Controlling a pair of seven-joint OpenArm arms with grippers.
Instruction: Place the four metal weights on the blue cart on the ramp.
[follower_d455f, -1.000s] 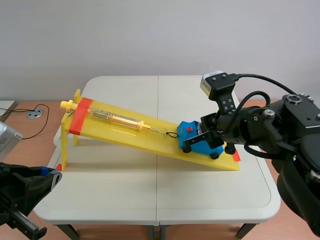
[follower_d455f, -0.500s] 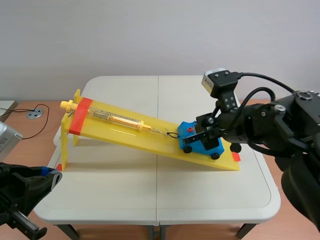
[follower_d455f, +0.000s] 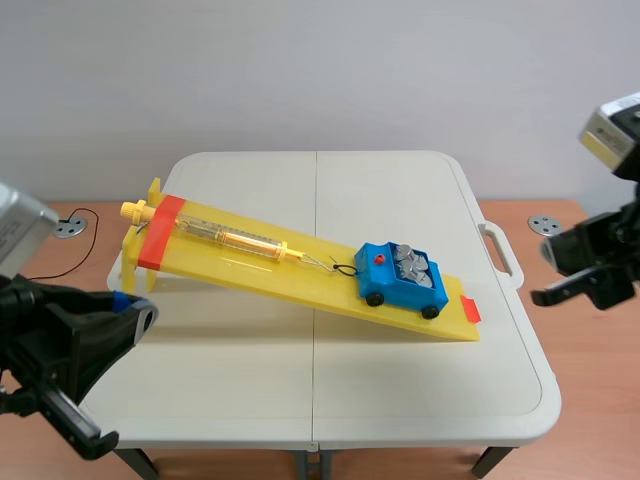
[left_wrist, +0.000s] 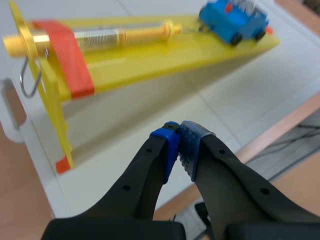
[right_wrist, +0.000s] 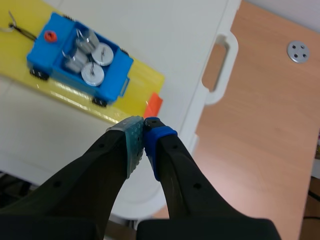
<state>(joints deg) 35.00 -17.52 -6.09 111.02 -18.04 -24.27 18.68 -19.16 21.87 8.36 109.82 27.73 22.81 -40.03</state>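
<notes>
Two grippers pinched closed, holding nothing: left gripper (left_wrist: 179, 132) and right gripper (right_wrist: 144, 125), w/ four metal weights (right_wrist: 87, 56) in blue cart (right_wrist: 114, 80) on ramp (right_wrist: 145, 80).

A white folding table (follower_d455f: 330, 400) stands on wooden desk (follower_d455f: 590, 440).

Black left gripper (left_wrist: 178, 139) and right gripper (right_wrist: 144, 131), thick rounded fingers (left_wrist: 145, 180) with small screw holes (left_wrist: 126, 188), blue pad (left_wrist: 167, 147) beside grey dotted pad (left_wrist: 192, 150), silver camera box (follower_d455f: 612, 125).
</notes>
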